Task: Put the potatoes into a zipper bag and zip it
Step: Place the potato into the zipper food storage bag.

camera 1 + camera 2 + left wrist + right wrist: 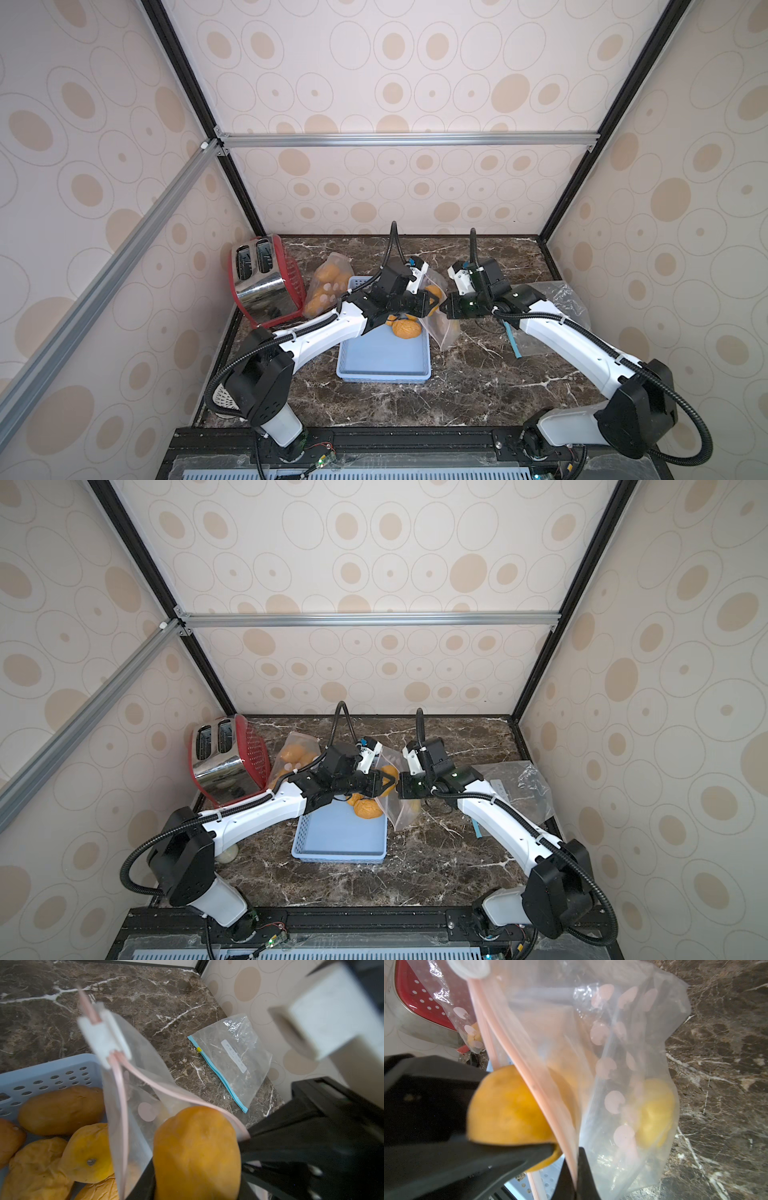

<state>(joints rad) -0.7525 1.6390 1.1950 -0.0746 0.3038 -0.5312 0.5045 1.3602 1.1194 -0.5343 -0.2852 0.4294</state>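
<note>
Between the opening fingers of the left gripper [432, 304]: an orange-tan oval potato [508, 1105], half across the mouth of a clear zipper bag with pink rim and pink dots [623, 1043], at the centre of both top views. Pinched shut on that pink rim: the right gripper [576, 1167]. Inside the bag, a yellowish potato [654, 1111]; at lower left of the left wrist view, further potatoes [62, 1109] in a pale blue perforated plastic basket [382, 376].

For a clean insertion: keep the rim taut and raised, push well past the zipper track before letting go, avoid snagging the film.

Underneath, a dark brown white-veined marble tabletop [457, 395]; all round, beige oval-patterned walls [415, 187] on an aluminium frame [407, 139]; at left of the tabletop, a red-and-chrome toaster [262, 278].
</note>
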